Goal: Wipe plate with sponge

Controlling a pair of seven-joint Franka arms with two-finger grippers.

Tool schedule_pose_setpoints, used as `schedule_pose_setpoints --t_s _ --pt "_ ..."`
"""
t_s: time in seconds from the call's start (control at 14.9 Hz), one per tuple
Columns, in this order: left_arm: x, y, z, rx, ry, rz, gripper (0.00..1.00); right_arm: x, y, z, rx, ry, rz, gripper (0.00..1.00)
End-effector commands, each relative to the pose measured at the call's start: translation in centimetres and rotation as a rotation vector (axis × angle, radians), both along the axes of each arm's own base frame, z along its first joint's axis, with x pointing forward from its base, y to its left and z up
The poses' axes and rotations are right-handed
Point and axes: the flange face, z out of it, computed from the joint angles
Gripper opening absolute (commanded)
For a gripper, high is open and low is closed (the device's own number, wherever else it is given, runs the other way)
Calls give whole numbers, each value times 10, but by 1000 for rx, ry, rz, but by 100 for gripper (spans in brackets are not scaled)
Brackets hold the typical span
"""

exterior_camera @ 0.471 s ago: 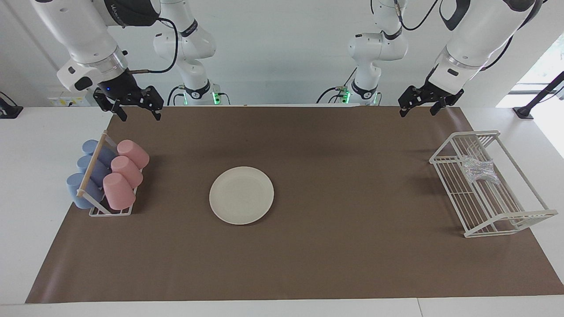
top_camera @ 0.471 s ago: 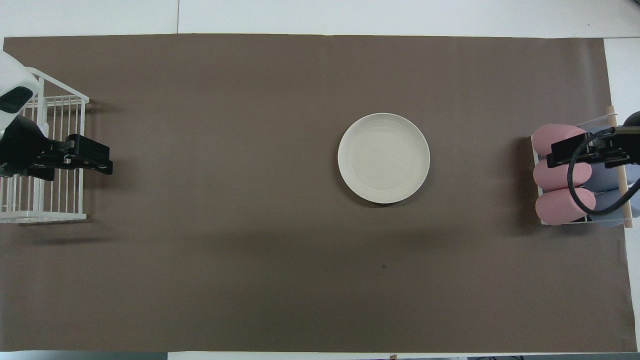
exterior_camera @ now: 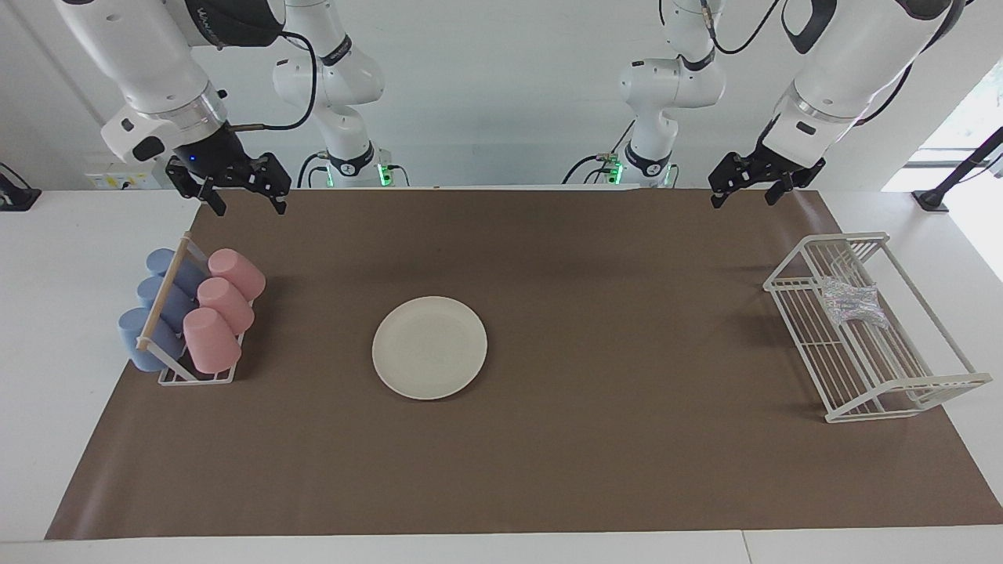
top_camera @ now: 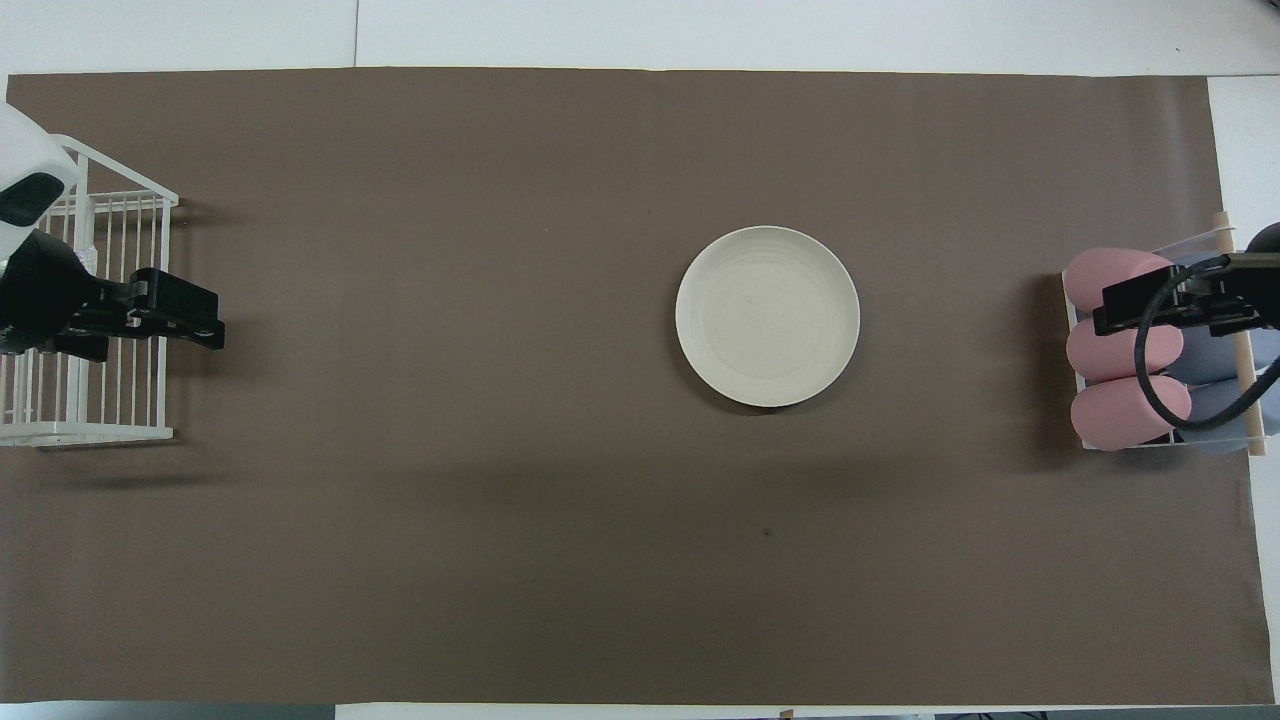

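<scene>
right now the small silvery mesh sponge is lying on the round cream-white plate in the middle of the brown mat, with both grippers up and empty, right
Not quite. The small silvery mesh sponge lies in the white wire rack at the left arm's end of the table, not on the round cream-white plate, which is bare, as the facing view shows. The left gripper and right gripper are up and empty.

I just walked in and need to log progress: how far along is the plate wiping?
Nothing looks done yet. The sponge lies in the white wire rack at the left arm's end; the plate sits bare mid-table. Nothing is in hand: the left gripper and right gripper hang open near the robots. Left: fetch the sponge, wipe the plate.
</scene>
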Motion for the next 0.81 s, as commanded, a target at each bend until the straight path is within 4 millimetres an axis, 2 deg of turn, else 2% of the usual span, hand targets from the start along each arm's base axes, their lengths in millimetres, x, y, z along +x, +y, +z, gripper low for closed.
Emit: schedule_pose_setpoints --t_s 0.0,0.27,0.47,0.54,0.61,0.74 --pt "-3 9 2 -13 -10 18 100 0 1 2 -9 -15 -17 100" --pt "-7 10 -5 -11 5 20 100 0 4 2 -13 -12 -176 100" --pt "-14 15 -15 43 -7 23 100 -9 15 -3 -33 66 -431 100" --pt "-15 15 -21 113 -4 19 100 -10 18 -3 -20 77 -504 100" --pt "-12 17 -32 179 7 10 100 -12 33 -2 8 99 -581 100" --pt "0 23 -55 298 27 -11 100 -19 50 1 -7 143 -731 100"
